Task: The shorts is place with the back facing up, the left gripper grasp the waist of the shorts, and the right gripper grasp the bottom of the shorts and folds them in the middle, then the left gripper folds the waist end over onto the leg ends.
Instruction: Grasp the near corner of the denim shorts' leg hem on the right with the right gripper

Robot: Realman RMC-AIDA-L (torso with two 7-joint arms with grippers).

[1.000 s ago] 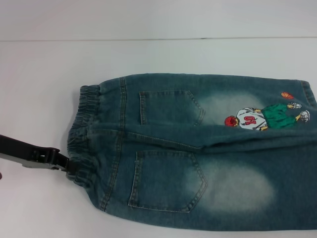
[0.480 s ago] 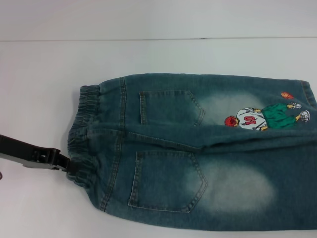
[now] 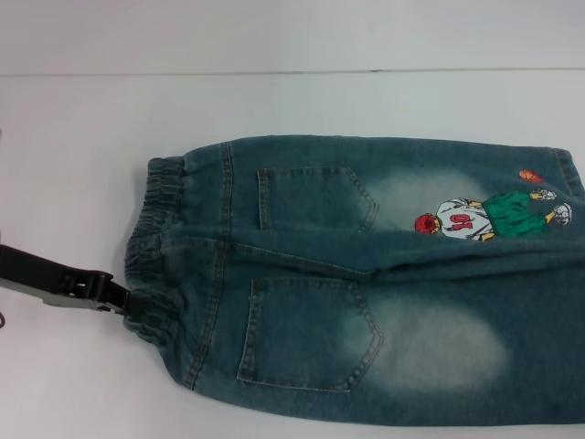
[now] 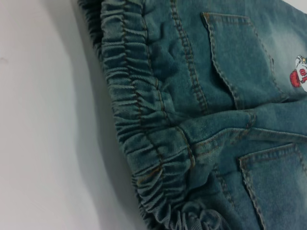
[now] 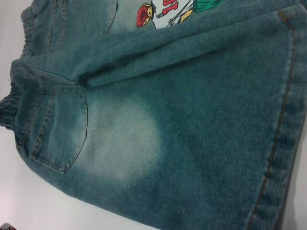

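Observation:
The denim shorts lie flat on the white table, back up, with two back pockets showing. The elastic waist is at the left and the leg ends run off the right edge. My left gripper, black, comes in from the left and meets the near part of the waist. The left wrist view shows the gathered waist close up. In the right wrist view the near leg's hem is close, but the right gripper itself is out of view.
An embroidered basketball-player patch sits on the far leg near its hem. Bare white table stretches behind the shorts and to their left. The near leg stops just short of the bottom edge of the head view.
My left gripper has shifted only very slightly at the waist. The shorts lie as before.

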